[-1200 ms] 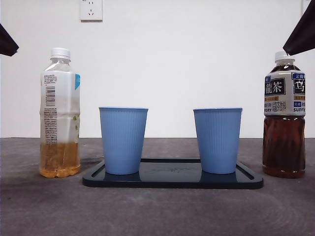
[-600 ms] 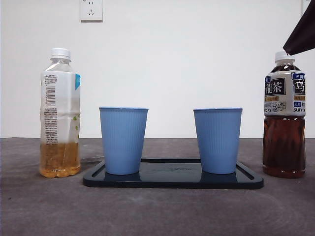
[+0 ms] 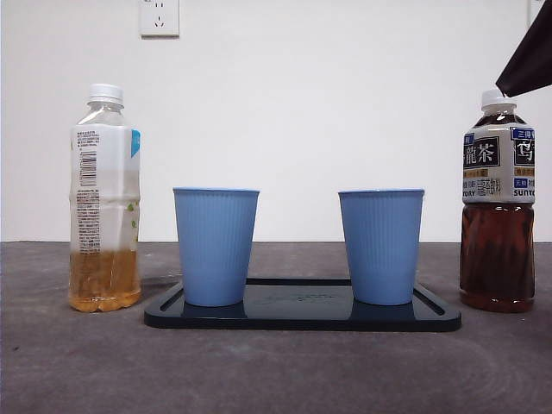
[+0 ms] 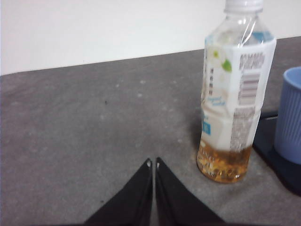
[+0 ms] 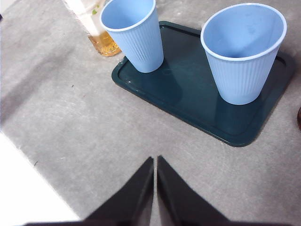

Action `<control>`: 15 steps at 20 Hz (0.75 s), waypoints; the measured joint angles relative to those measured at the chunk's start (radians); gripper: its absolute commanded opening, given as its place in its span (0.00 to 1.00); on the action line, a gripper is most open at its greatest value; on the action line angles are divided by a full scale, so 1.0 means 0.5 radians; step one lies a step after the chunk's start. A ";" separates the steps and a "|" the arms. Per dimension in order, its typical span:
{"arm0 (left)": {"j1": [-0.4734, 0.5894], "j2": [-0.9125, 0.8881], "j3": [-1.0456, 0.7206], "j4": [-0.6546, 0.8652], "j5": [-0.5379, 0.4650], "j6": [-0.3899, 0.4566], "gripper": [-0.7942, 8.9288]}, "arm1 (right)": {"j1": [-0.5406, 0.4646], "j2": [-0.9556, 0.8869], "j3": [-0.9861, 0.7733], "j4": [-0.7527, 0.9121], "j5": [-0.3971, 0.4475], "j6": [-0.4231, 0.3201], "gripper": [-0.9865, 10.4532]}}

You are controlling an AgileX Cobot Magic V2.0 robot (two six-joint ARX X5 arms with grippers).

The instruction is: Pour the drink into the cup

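Two blue ribbed cups stand upright and empty on a dark tray (image 3: 302, 321): the left cup (image 3: 216, 246) and the right cup (image 3: 381, 246). A clear bottle with a white label and a little amber drink (image 3: 104, 198) stands left of the tray, capped. A dark tea bottle (image 3: 498, 203) stands right of it, capped. My left gripper (image 4: 153, 163) is shut, low over the table, close beside the amber bottle (image 4: 233, 89). My right gripper (image 5: 155, 160) is shut, high above the table in front of the tray (image 5: 188, 89), looking down on both cups.
A white wall with a socket (image 3: 159, 17) closes off the back. A black tip of an arm (image 3: 528, 60) shows at the top right corner above the tea bottle. Grey tabletop (image 3: 276, 371) runs in front of the tray.
The black tip at the top left corner has left the front view. The bottles, cups and tray have not moved.
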 measured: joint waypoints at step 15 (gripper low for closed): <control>0.000 -0.154 -0.110 -0.046 -0.101 -0.001 0.09 | 0.000 0.000 0.000 0.001 0.000 0.000 0.09</control>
